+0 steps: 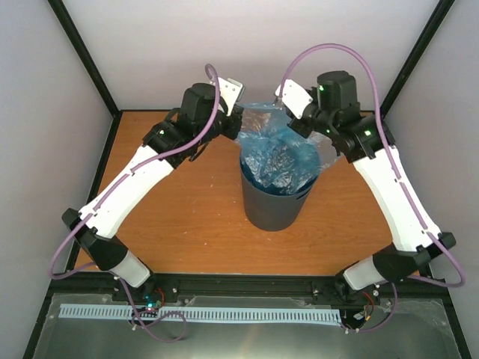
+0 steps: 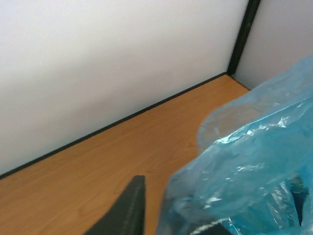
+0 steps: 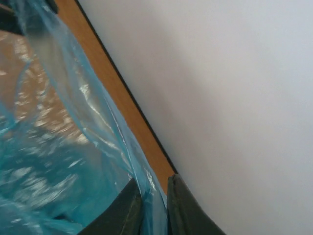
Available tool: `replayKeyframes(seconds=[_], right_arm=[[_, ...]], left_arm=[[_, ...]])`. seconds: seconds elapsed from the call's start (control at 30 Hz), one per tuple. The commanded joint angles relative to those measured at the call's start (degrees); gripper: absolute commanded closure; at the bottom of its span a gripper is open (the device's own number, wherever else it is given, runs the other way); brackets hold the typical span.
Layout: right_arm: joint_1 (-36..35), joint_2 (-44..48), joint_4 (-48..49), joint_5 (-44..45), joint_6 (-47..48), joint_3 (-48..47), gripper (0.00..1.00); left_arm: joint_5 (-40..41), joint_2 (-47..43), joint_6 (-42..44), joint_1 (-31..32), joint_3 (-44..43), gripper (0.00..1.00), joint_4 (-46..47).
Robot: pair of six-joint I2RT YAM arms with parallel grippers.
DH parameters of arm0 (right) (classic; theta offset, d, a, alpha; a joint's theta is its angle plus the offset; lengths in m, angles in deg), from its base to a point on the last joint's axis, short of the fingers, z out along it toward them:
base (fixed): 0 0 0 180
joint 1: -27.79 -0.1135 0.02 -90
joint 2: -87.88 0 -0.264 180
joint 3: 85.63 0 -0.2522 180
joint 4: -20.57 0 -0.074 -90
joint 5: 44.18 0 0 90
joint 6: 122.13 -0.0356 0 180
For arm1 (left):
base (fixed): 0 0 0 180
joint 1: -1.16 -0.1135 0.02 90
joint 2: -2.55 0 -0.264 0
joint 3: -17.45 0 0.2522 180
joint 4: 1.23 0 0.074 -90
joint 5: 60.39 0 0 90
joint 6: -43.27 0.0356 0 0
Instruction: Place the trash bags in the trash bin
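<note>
Our right gripper [image 3: 152, 211] has its two dark fingers [image 3: 128, 215] squeezed close together. A fold of the thin, crinkly, see-through light-blue plastic bag [image 3: 63, 161] is pinched between them. The rest of the bag spreads away from those fingers, toward our other arm.

On our left gripper [image 1: 236, 126] we can see only one dark finger [image 2: 128, 208]. The bag puffs up right beside it and hides the other finger. So we cannot tell if that side is gripping the bag or not.

The dark grey round plastic bin [image 1: 273, 206] stands on the orange wooden table [image 1: 187, 217], below and between our two sets of fingers. The bottom of the bag is already stuffed down inside it. The top of the bag sticks up above the rim, near both sets of fingers.

We think the bag is held by its top at two sides so its mouth stays wide. Then it can go over the rim next.
</note>
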State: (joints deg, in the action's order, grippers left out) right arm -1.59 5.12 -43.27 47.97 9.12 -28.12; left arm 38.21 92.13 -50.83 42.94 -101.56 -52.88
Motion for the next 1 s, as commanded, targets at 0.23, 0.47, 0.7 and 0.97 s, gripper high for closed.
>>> replayKeyframes(seconds=[0.23, 0.47, 0.7, 0.97], right_arm=[[1.3, -11.0, -7.6, -11.5, -11.8, -11.5, 0.54], [3.4, 0.3, -10.4, -12.8, -15.9, -7.6, 0.25], [3.4, 7.7, -17.5, -21.7, -11.3, 0.1, 0.4], [3.4, 8.5, -18.4, -19.9, -0.7, 7.5, 0.55]], left_arm=[[-4.6, -2.3, -6.4, -3.4, 5.7, 0.99, 3.2], [-8.7, -3.8, -7.3, -3.5, 7.0, 0.99, 2.4], [-11.3, -5.8, -8.8, -3.5, 10.5, 0.99, 5.0], [-14.2, -8.6, -9.8, -3.5, 10.4, 0.99, 5.9]])
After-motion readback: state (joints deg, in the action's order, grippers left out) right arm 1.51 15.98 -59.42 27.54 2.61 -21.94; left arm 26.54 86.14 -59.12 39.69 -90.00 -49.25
